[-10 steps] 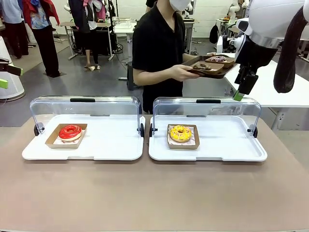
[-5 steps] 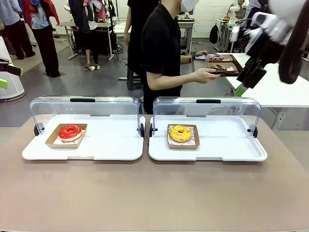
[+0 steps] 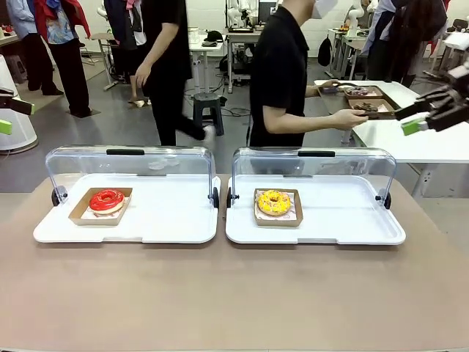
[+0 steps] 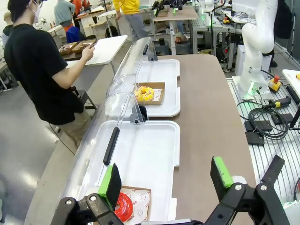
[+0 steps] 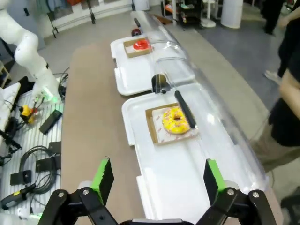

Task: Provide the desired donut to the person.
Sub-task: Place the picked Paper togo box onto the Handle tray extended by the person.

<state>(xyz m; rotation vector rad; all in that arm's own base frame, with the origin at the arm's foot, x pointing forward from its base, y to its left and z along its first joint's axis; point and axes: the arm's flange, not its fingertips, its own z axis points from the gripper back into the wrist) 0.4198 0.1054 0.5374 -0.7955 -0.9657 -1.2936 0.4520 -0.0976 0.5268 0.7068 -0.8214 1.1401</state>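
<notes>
A red-iced donut (image 3: 107, 199) lies in a cardboard tray on the left white tray (image 3: 168, 220). A yellow-iced donut (image 3: 274, 202) lies in one on the right white tray (image 3: 344, 220). Both clear lids stand raised at the back. The person (image 3: 281, 70) in a black T-shirt stands beyond the table, turned right, holding a brown tray of donuts (image 3: 366, 105). My left gripper (image 3: 11, 116) hovers open at the far left edge, above the red donut (image 4: 124, 206). My right gripper (image 3: 414, 117) hangs open high at the right, looking down on the yellow donut (image 5: 175, 120).
A white side table (image 3: 410, 139) stands beyond the right corner, by the person's tray. Other people walk in the background. The brown tabletop (image 3: 234, 293) lies bare in front of the trays. Cables and tools lie on the slotted metal platform beside the arm bases (image 4: 260, 126).
The right arm has swung from the upper middle-right out to the right edge and now points sideways. The person has stepped right with the brown tray. Another person walks past behind.
</notes>
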